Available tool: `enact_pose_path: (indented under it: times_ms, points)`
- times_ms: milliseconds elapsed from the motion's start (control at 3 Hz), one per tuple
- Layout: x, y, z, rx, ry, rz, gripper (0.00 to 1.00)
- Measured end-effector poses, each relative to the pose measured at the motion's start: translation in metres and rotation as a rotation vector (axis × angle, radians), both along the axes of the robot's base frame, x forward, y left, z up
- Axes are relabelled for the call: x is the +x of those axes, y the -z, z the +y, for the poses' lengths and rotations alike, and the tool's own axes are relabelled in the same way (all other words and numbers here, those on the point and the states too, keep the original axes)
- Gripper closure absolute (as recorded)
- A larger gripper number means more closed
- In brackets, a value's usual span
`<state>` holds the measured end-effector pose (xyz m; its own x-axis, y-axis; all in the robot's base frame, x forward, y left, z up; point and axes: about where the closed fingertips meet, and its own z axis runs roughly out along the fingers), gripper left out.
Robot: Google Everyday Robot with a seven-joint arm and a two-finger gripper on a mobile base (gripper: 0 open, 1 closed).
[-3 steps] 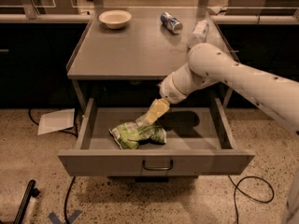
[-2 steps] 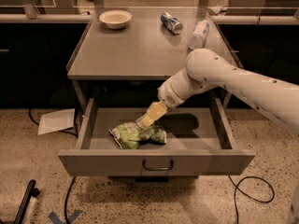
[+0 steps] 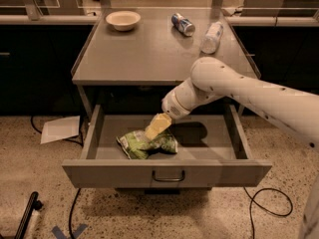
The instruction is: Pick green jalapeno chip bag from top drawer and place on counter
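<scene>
Chip bag point(image 3: 141, 146) under gripper point(image 3: 152, 132), in drawer point(image 3: 114, 174)

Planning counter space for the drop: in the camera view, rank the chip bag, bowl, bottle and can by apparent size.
1. green jalapeno chip bag, though nearest the camera, under the hand in the top drawer.
2. bowl.
3. clear bottle.
4. blue can.

Crinkled green-and-white foil chip bag point(image 3: 144, 146), glossy; wide grey metal top drawer point(image 3: 114, 173) and flat grey metal counter point(image 3: 149, 54), both matt and smooth; yellowish gripper point(image 3: 156, 127), down at the bag, dull-surfaced; white plastic arm point(image 3: 249, 91), smooth, faintly shiny.
</scene>
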<state>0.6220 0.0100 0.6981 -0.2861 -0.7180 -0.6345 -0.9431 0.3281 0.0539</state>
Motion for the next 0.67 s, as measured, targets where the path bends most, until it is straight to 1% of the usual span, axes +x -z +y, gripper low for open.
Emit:
enact_pose_path:
  times_ms: [333, 667]
  points:
    - [-0.002, 0.007, 0.006, -0.012, 0.004, 0.026, 0.0]
    - [-0.003, 0.018, 0.007, -0.042, 0.041, 0.09, 0.0]
